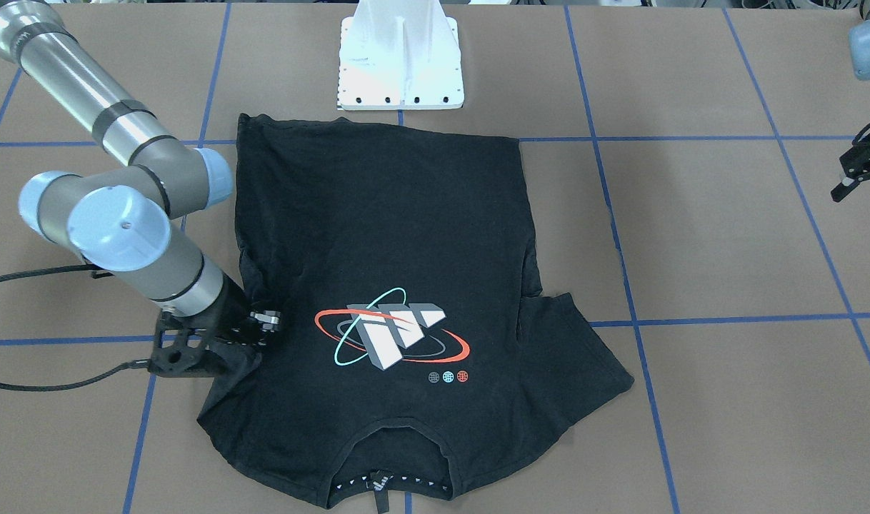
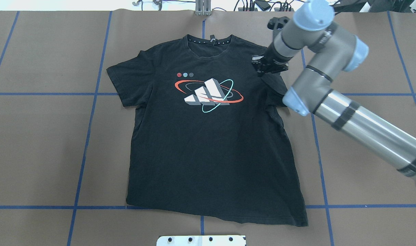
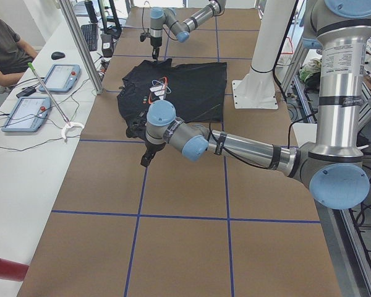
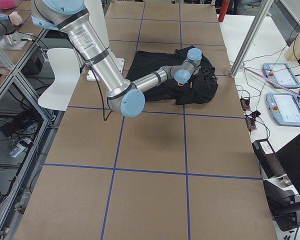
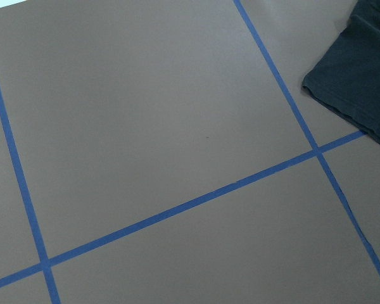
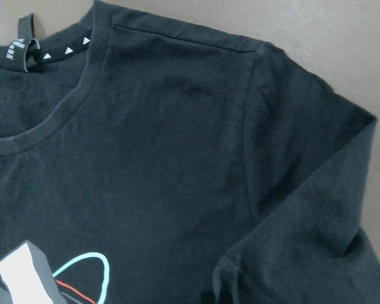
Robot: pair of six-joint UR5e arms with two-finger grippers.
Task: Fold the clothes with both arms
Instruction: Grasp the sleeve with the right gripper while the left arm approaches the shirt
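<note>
Starting the fold, it seems: your T-shirt (image 2: 211, 143) lies flat, print up, on the worktop (image 2: 40, 136). Right fingers (image 2: 262, 68) sit at one sleeve (image 6: 316, 190), left fingers (image 1: 853, 178) well apart; the right pair is closed, but I cannot tell whether the left is. Next, bring the left to the other sleeve (image 2: 121, 80).

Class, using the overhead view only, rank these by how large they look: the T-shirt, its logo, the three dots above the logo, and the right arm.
1. T-shirt
2. right arm, though it is nearer the camera, which enlarges it
3. logo
4. three dots
</note>
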